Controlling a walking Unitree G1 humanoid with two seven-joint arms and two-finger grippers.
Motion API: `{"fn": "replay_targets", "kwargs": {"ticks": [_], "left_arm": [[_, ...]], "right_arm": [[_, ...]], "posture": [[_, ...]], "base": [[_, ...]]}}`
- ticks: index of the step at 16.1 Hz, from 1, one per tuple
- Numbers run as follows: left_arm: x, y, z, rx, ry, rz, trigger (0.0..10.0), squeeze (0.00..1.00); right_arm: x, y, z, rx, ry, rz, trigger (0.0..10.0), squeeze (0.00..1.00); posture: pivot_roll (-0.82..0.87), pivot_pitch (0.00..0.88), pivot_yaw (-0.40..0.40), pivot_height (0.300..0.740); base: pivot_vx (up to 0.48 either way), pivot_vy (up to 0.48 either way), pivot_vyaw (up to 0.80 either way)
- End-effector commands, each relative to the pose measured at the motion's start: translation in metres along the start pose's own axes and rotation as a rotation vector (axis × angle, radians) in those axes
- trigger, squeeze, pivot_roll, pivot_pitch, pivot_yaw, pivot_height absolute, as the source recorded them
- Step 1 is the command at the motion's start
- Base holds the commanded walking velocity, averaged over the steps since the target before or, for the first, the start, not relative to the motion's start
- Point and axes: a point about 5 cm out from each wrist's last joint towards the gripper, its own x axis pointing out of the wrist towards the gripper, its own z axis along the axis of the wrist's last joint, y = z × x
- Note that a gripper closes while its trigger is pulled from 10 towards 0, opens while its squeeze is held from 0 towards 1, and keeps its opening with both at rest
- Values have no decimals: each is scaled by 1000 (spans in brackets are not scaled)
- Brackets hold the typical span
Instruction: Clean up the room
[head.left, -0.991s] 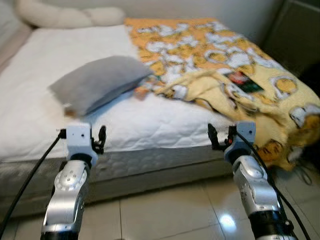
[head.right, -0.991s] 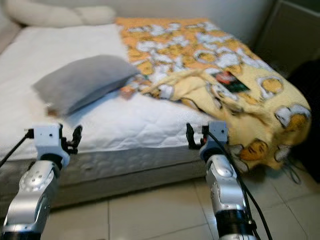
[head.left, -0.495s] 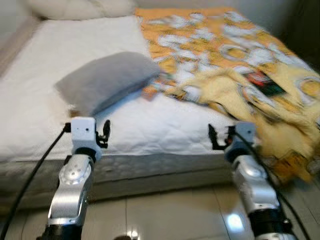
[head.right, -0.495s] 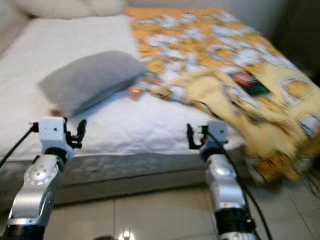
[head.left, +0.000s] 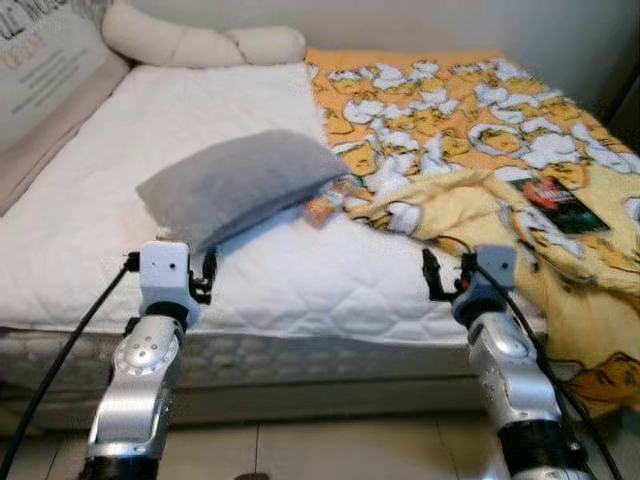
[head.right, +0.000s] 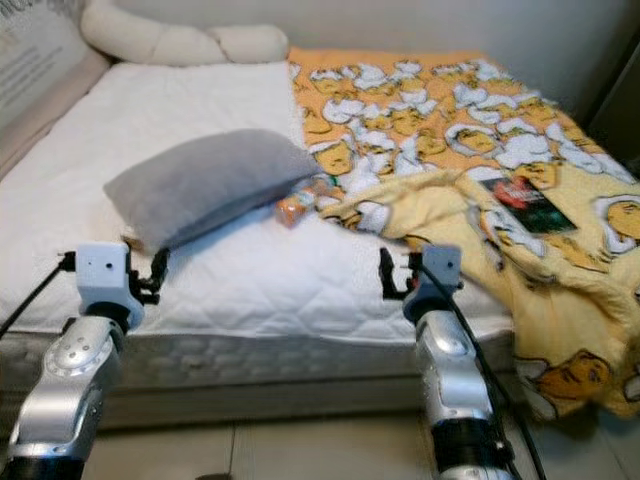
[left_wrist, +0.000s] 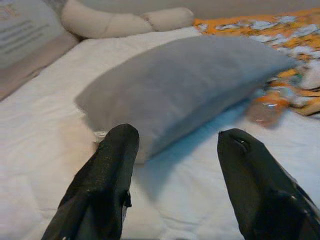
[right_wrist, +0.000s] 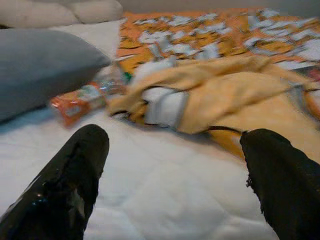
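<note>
A grey pillow (head.left: 240, 180) lies slantwise on the white mattress (head.left: 90, 240). Beside its right end lies an orange snack wrapper (head.left: 325, 205), touching the rumpled yellow-orange cartoon blanket (head.left: 450, 110) that covers the bed's right half. A dark packet (head.left: 560, 200) rests on the blanket. My left gripper (head.left: 207, 275) hovers open at the bed's front edge, just short of the pillow (left_wrist: 185, 80). My right gripper (head.left: 432, 278) is open too, at the front edge before the blanket's fold (right_wrist: 215, 95), with the wrapper (right_wrist: 80, 100) ahead and to its left. Both are empty.
A long cream bolster (head.left: 200, 45) lies along the head of the bed. A padded panel with lettering (head.left: 40, 70) runs along the bed's left side. The blanket hangs over the bed's right front corner (head.right: 570, 370). Tiled floor (head.left: 330, 450) lies between me and the bed.
The whole picture has shifted: the camera has swung left and moved closer, so more of the bed's head and left side shows. Both grippers stay open in front of the bed edge.
</note>
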Motion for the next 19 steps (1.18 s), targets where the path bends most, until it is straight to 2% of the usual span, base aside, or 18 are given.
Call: {"fn": "replay_targets", "kwargs": {"ticks": [1,3,7,9,11,19], "left_arm": [[0,0,4,4,-10,-1,10000,0],[0,-1,4,1,-14,-5,10000,0],[0,0,8,10,-24,-14,10000,0],[0,0,8,12,-27,-17,10000,0],[1,-3,8,13,-27,-21,10000,0],[7,-8,9,27,-28,-49,10000,0]], "right_arm": [[2,1,4,-4,-10,10,10000,0],[2,5,4,-21,-11,48,10000,0],[1,5,1,-46,1,45,10000,0],[2,5,0,-20,0,33,10000,0],[2,8,1,-53,0,72,10000,0],[8,4,2,-54,23,60,10000,0]], "posture": [[44,0,-4,740],[44,0,-2,740],[58,0,2,740],[54,0,5,740],[50,0,3,740],[50,0,-5,740]], "base": [[322,0,0],[321,0,0],[318,0,800],[315,0,0],[313,0,0],[308,0,0]]}}
